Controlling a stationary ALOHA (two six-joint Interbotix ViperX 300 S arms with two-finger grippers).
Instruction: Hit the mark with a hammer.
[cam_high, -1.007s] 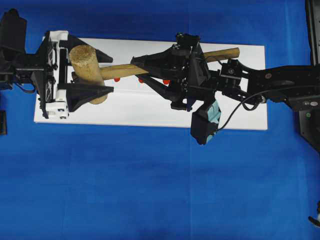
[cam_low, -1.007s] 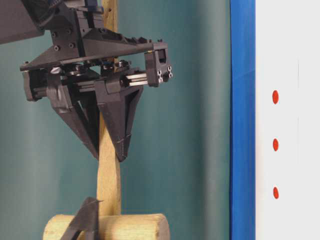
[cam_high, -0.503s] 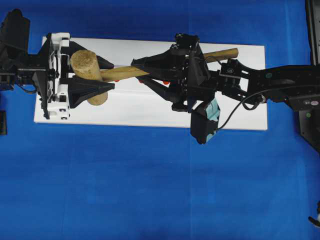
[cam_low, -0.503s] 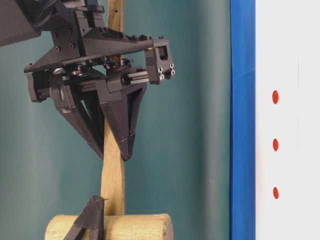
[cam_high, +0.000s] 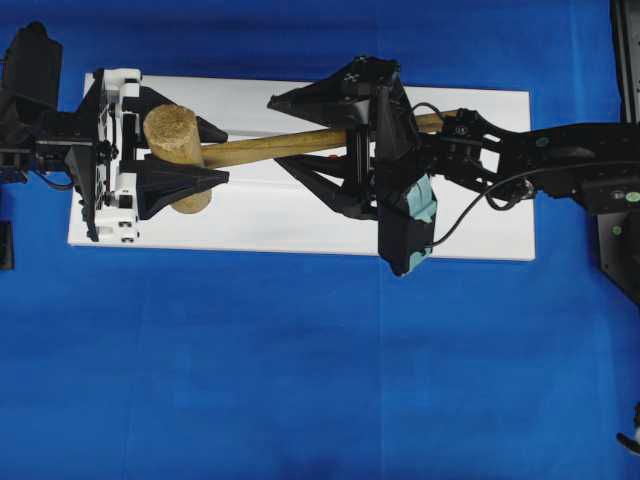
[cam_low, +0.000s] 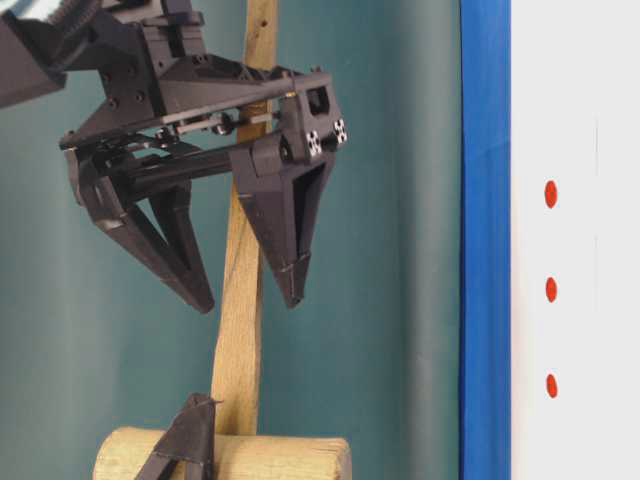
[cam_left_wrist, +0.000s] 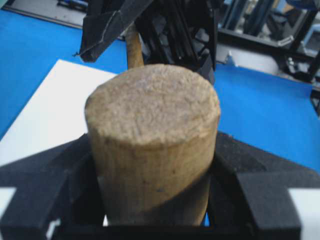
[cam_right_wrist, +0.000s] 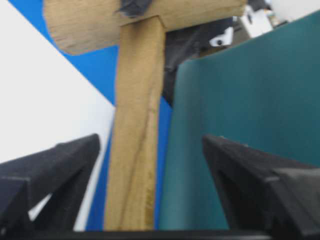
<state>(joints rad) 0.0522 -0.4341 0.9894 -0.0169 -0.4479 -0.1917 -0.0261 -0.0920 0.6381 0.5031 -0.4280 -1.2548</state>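
- Lying across the white board (cam_high: 300, 225) in the overhead view, the hammer (cam_high: 265, 148) has its thick cylindrical head on the left and its long handle running right, slightly toward the far edge.
- Pinching the head from both sides, the left tool (cam_high: 190, 150) has one black finger (cam_high: 180, 180) on the near side and the other on the far side; the left wrist view shows the round, rough end face of the head filling the gap between the two black pads (cam_left_wrist: 245, 165).
- Straddling the handle further right, the right tool (cam_high: 290, 130) has its jaws spread wide, one finger on the far side of the handle and one on the near side, with clear gaps to the wood.
- Seen from the right wrist, the handle runs up the middle between the two black fingertips (cam_right_wrist: 55, 160), touching neither.
- At table level the hammer's handle stands between the parted fingers of the right tool, with the head at the bottom and a tip of the left tool (cam_low: 190, 440) against it.
- Three small red marks (cam_low: 551, 290) sit in a row on the white board at table level, well apart from the hammer.
- Under the board, a blue cloth (cam_high: 300, 370) covers the desk.
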